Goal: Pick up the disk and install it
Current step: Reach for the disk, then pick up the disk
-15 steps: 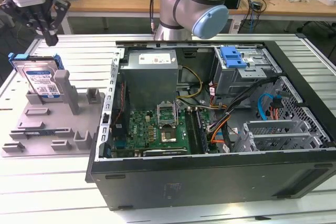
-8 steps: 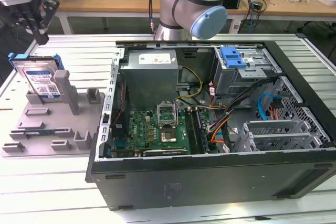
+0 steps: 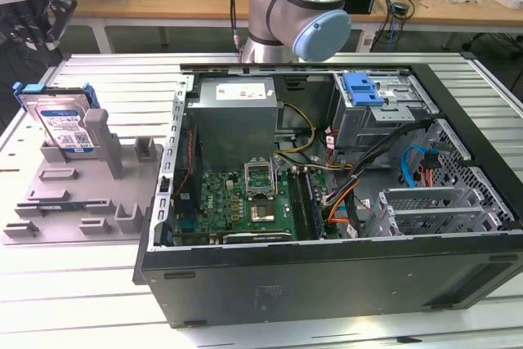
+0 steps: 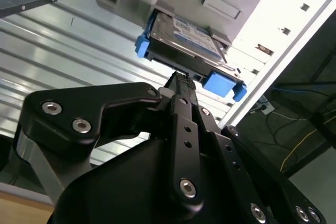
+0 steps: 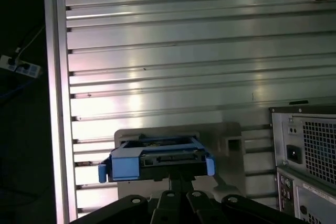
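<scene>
**K:** Status? Where's the disk?

**Me:** Disk (image 3: 64, 124) is at 9 o'clock in the exterior view. It stands in the grey fixture (image 3: 90, 202) on the slatted table (image 3: 122, 71), and the fixture is just beside the open case (image 3: 327, 275), off the case's 9 o'clock side. It isn't picked up yet. The cage (image 3: 384, 116) with the blue latch (image 3: 364, 87) sits around 1 o'clock inside the case, well apart from the disk.

**K:** Gripper?

**Me:** Gripper (image 4: 181, 77) reads as clenched. The fingers (image 4: 182, 108) are pressed together with nothing between them. The arm's gripper end is up at about 10 o'clock in the exterior view.

**K:** Line-up to the disk?

**Me:** In both wrist views the disk is dead ahead of the fingertips, on the gripper's own axis. In the second wrist view the tips overlap the disk's near edge, but I can't confirm contact. I'd judge them near, not touching.

**K:** Orientation?

**Me:** It stands on end and leans back in the fixture, label face toward the exterior camera. I judge the long axis runs up out of the slot, toward roughly 11 o'clock in that view. The end framed by the blue bracket (image 5: 123, 163) faces the gripper. In the first wrist view the gripper's knuckles spread along the same line as that end's broad edge, not across the thin side. That's my read, not a certainty.
</scene>
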### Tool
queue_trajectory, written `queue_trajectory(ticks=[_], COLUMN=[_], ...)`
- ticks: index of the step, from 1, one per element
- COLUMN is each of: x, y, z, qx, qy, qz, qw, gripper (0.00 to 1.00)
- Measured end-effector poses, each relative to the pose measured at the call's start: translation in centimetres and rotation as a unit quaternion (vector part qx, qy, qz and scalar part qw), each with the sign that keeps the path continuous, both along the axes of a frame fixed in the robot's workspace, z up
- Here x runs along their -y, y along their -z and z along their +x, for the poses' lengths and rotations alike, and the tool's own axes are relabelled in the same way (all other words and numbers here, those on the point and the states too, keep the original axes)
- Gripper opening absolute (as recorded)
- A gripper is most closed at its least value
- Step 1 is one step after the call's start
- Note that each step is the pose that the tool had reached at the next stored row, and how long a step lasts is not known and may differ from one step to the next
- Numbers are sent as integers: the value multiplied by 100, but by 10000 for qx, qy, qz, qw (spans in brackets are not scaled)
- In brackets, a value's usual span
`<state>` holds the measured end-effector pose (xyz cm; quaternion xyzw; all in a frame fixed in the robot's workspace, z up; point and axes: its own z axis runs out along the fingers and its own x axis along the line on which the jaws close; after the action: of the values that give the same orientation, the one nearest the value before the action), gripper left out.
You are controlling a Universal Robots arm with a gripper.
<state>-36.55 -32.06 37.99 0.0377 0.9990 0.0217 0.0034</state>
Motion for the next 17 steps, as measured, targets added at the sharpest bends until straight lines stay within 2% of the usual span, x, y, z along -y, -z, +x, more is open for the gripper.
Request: queue_trajectory(ticks=[5, 7, 17], x=[-97, -122, -122], y=[8, 9, 9], z=[-147, -168, -170], qx=[0, 0, 0], qy=[0, 1, -2], qz=[0, 0, 0], qw=[10000, 10000, 10000], gripper=[11, 11, 11])
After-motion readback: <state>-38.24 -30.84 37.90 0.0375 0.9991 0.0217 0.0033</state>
